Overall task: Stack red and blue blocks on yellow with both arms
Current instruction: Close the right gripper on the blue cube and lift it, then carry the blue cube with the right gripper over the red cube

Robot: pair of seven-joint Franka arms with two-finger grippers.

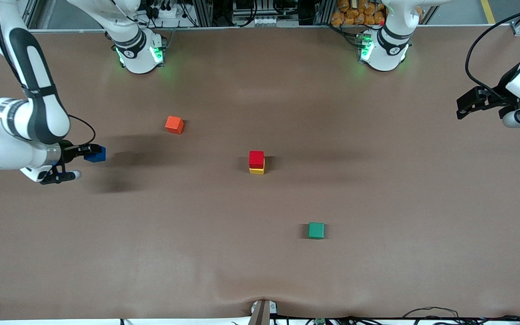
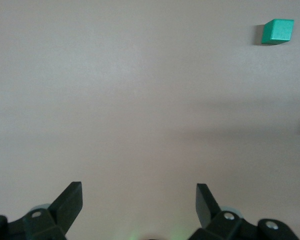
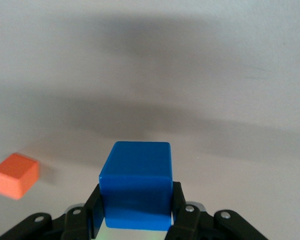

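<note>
The red block (image 1: 256, 158) sits on top of the yellow block (image 1: 257, 170) at the middle of the table. My right gripper (image 1: 89, 152) hangs over the table toward the right arm's end, shut on the blue block (image 1: 97, 155). In the right wrist view the blue block (image 3: 135, 185) fills the space between the black fingers (image 3: 176, 197) of the right gripper (image 3: 136, 200). My left gripper (image 1: 463, 108) waits over the left arm's end of the table. In the left wrist view the left gripper (image 2: 138, 192) stands open with only bare table between its fingers.
An orange-red cube (image 1: 174, 124) (image 3: 15, 175) lies farther from the front camera than the stack, toward the right arm's end. A green cube (image 1: 316, 230) (image 2: 277, 31) lies nearer the camera than the stack. The brown table (image 1: 377, 189) stretches wide around them.
</note>
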